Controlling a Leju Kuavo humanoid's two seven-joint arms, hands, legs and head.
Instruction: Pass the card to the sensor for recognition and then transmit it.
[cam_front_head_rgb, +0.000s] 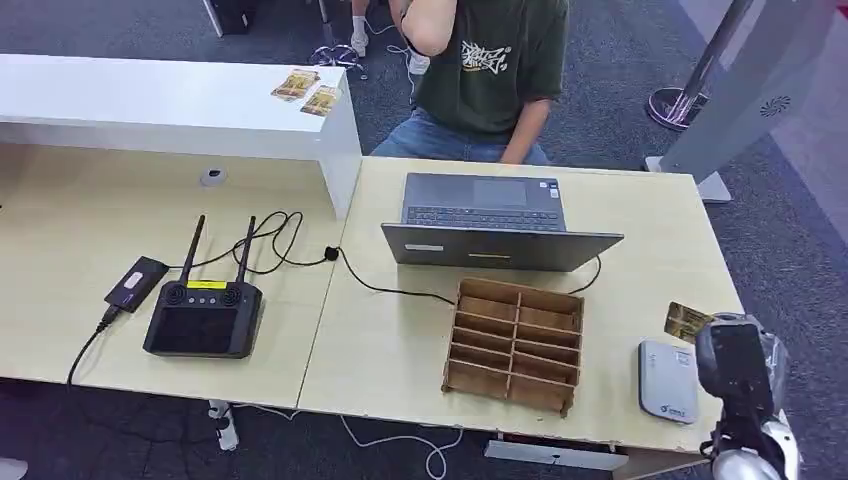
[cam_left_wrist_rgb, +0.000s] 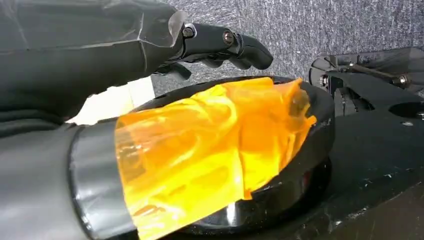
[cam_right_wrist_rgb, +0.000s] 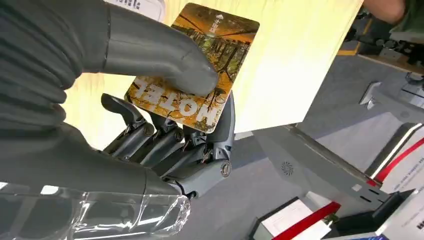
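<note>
Two cards (cam_front_head_rgb: 307, 92) lie on the white counter (cam_front_head_rgb: 150, 100) at the left. On the wooden table (cam_front_head_rgb: 400, 330) sit one laptop (cam_front_head_rgb: 495, 222), then one wooden organizer (cam_front_head_rgb: 515, 345) whose visible compartments hold nothing. Further right sits one white sensor (cam_front_head_rgb: 667, 380); just beyond it the right hand (cam_right_wrist_rgb: 170, 145) pinches the card (cam_right_wrist_rgb: 197, 65) between thumb and fingers, while the left hand (cam_left_wrist_rgb: 220, 45) hangs with fingers extended, holding nothing.

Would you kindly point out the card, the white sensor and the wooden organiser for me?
card (cam_right_wrist_rgb: 197, 65): right wrist view, middle of its printed face, pinched by the right hand (cam_right_wrist_rgb: 165, 105).
white sensor (cam_front_head_rgb: 667, 381): head view, middle of its top face.
wooden organiser (cam_front_head_rgb: 515, 343): head view, a central divider.
</note>
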